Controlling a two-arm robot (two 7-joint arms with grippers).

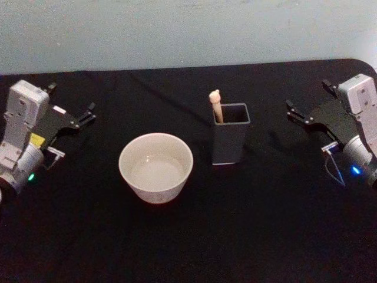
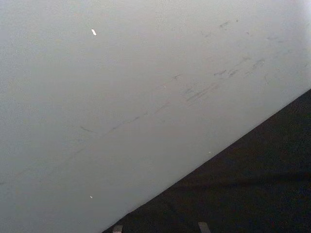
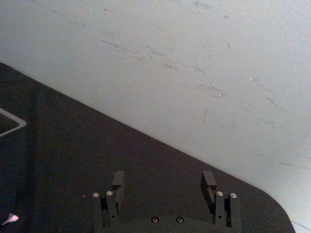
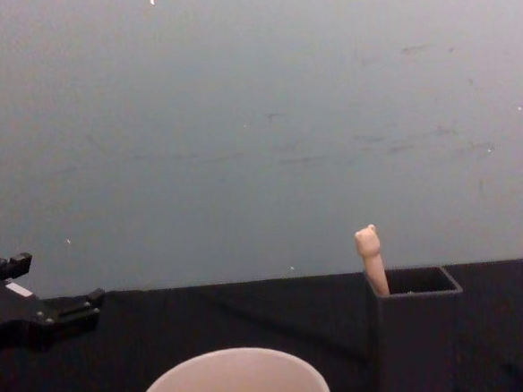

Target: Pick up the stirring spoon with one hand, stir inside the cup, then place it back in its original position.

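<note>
The stirring spoon [image 1: 216,104] stands in a dark square holder [image 1: 227,144] right of centre, its bear-head knob [image 4: 367,240] sticking up above the rim while the bowl end is hidden inside. The pale cup [image 1: 158,192] sits left of the holder, nearer to me. My left gripper [image 1: 73,99] hovers open at the far left, well apart from the cup. At the far right, my right gripper [image 1: 308,95] also stands open, a hand's width from the holder. In the right wrist view its fingers [image 3: 118,179] are spread with nothing between them.
A black cloth covers the table [image 1: 265,236], with a pale wall [image 1: 177,29] right behind its far edge. There is free room in front of the cup and between each gripper and the middle objects. A corner of the holder's rim [image 3: 10,123] shows in the right wrist view.
</note>
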